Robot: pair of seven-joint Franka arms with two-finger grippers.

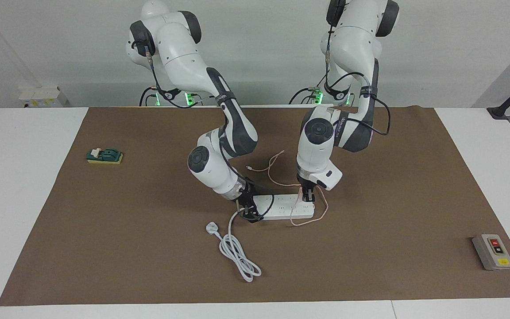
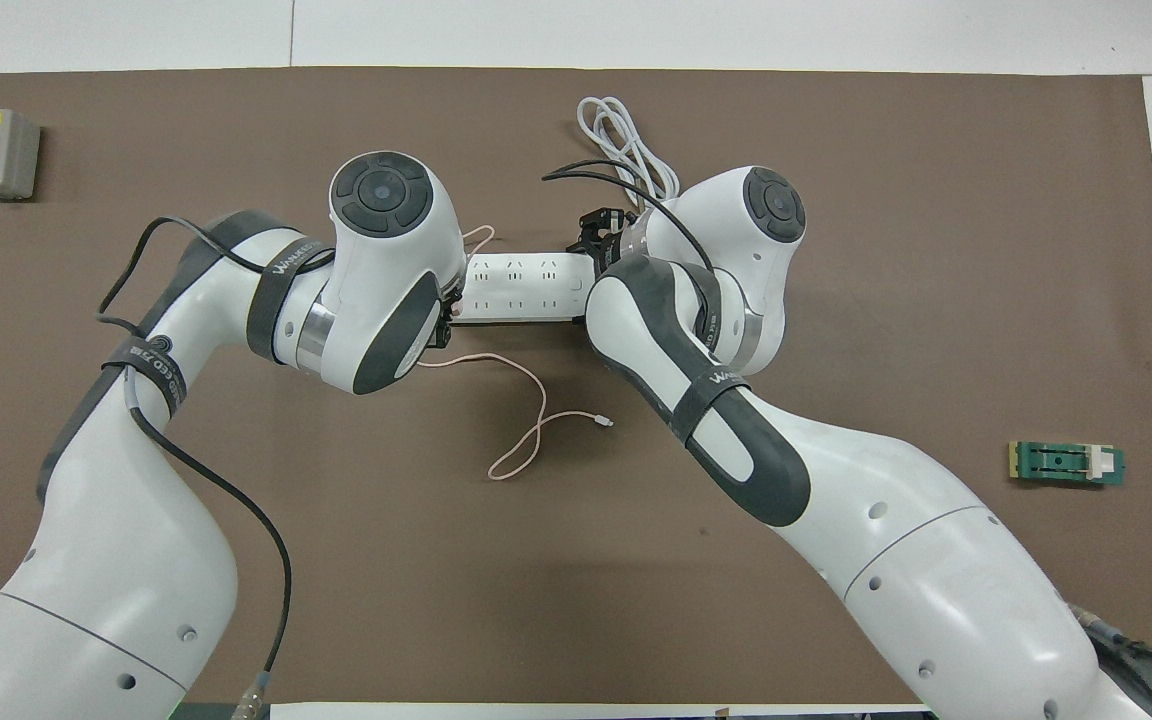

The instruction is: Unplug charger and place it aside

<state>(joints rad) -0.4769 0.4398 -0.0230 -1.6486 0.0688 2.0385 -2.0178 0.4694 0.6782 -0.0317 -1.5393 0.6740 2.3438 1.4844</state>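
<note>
The pale pink charger [image 1: 307, 195] sits at the white power strip's [image 1: 281, 207] end toward the left arm. My left gripper [image 1: 307, 196] stands upright over that end, shut on the charger. I cannot tell whether the charger's pins are still in the socket. Its thin pink cable [image 1: 277, 170] loops nearer to the robots and ends in a tiny connector [image 2: 604, 422]; another loop [image 1: 314, 219] lies beside the strip. My right gripper [image 1: 249, 212] is shut on the strip's other end. In the overhead view the left wrist hides the charger, and the strip's middle [image 2: 526, 285] shows.
A white three-pin plug [image 1: 211, 227] with a coiled thick cord [image 1: 239, 259] lies farther from the robots than the strip. A grey switch box [image 1: 492, 251] stands toward the left arm's end. A green block [image 1: 104, 155] lies toward the right arm's end.
</note>
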